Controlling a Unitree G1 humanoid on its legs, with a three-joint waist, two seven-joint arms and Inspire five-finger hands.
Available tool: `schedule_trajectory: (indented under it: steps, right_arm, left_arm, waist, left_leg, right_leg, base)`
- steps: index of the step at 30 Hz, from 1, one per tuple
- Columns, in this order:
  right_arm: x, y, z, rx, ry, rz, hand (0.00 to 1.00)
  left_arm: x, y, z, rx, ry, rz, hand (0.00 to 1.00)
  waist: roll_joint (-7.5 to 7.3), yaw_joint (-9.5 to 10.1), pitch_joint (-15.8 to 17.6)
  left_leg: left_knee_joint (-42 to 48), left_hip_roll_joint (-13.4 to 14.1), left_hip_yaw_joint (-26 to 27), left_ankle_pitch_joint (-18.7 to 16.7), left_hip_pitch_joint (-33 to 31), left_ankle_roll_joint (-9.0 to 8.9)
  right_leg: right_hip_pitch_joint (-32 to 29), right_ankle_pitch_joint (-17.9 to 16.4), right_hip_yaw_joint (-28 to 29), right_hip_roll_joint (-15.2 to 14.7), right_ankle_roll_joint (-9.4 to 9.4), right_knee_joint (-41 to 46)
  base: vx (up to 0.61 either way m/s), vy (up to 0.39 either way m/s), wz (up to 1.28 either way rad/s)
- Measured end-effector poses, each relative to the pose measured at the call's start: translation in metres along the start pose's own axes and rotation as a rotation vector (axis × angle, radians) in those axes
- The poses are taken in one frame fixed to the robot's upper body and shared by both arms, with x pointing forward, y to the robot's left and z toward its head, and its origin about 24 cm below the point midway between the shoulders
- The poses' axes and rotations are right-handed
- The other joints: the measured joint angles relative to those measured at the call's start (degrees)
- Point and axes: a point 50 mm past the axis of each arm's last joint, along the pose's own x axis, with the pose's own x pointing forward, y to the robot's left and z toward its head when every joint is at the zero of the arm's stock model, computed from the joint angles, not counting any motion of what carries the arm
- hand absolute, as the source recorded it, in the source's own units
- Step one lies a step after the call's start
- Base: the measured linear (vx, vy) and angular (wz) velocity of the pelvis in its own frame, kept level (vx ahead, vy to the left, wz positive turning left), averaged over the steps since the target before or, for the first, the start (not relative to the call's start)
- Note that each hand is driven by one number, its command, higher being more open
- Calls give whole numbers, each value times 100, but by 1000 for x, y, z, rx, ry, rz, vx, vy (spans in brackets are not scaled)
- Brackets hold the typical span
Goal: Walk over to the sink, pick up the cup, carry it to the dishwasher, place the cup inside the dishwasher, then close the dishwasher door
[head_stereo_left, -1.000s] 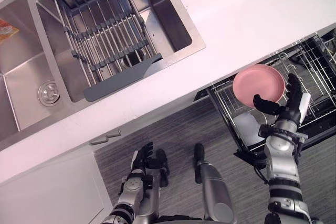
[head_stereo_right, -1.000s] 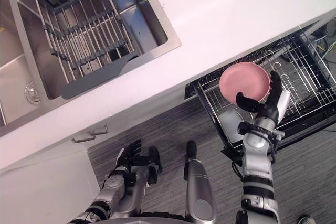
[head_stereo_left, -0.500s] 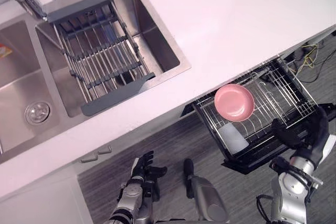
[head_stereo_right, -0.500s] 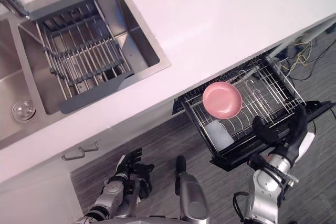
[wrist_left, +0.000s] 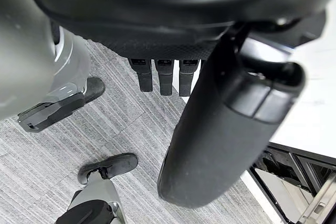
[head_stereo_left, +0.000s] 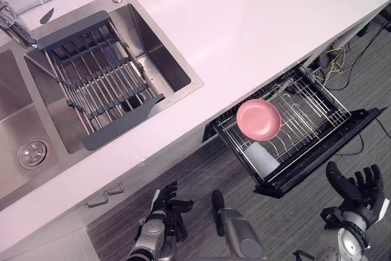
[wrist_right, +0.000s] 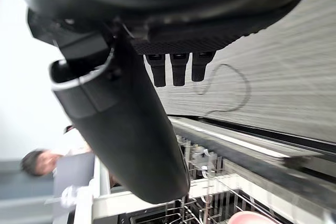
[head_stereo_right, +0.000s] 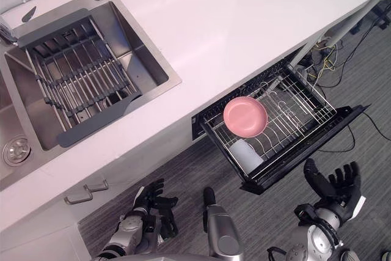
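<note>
Hovering empty and splayed, the right hand [head_stereo_left: 357, 194] sits near the dishwasher drawer [head_stereo_left: 324, 150]; a crooked shove could jam it or topple the pink bowl [head_stereo_left: 258, 119] beyond.

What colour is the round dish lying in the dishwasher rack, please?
Pink. The dish lies in the open dishwasher rack and shows best in the left eye view.
</note>
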Motion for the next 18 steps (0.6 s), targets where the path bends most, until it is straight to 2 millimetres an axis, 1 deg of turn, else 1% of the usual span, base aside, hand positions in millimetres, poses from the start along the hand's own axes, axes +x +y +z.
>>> schedule_trajectory:
  steps: [2, 6, 9, 12, 15, 17, 18]
  right_arm:
    - [2, 1, -5, 41, 28, 0, 90]
    - [7, 3, -10, 64, 53, 1, 90]
    - [12, 7, -14, 141, 78, 8, 90]
    - [17, 20, -17, 251, 100, 37, 90]
    - [18, 41, -19, 344, 119, 113, 90]
    - [18, 48, -19, 371, 122, 142, 90]
    - [19, 48, -18, 379, 118, 142, 90]
  left_arm:
    - [0, 0, 0, 0, -1, -1, 90]
    - [0, 0, 0, 1, -1, -3, 90]
    - [0, 0, 0, 2, -2, -3, 90]
    - [0, 0, 0, 4, -3, -4, 90]
    - [0, -1, 2, 4, -6, -7, 90]
    - [1, -1, 4, 5, -14, -12, 90]
    - [1, -1, 5, 4, -16, -12, 90]
  waist:
    - [0, 0, 0]
    - [1, -3, 1]
    - [4, -5, 3]
    - [16, -1, 10]
    - [44, 40, 27]
    - [83, 134, 49]
    - [90, 137, 53]
  left_leg:
    - [7, 1, 68, -20, -2, 5]
    - [32, 5, 145, -24, -13, 10]
    - [41, 5, 151, -26, -39, 14]
    - [41, 6, 151, -28, -42, 16]
    - [41, 7, 144, -28, -48, 17]
    - [39, 7, 112, -28, -68, 17]
    - [39, 7, 97, -28, -79, 17]
  right_leg:
    - [-73, -2, 71, 16, 5, 37]
    - [-137, 4, 142, 31, 14, 93]
    - [-175, 11, 154, 34, 19, 115]
    - [-177, 16, 153, 34, 22, 114]
    - [-177, 19, 145, 33, 18, 112]
    - [-172, 20, 116, 26, 17, 96]
    - [-172, 21, 101, 23, 16, 88]
  base:
    - [-52, -4, -15]
    - [-34, -3, -11]
    - [0, 0, 0]
    - [0, 0, 0]
    - [0, 0, 0]
    - [4, -10, 7]
    - [11, -11, 11]
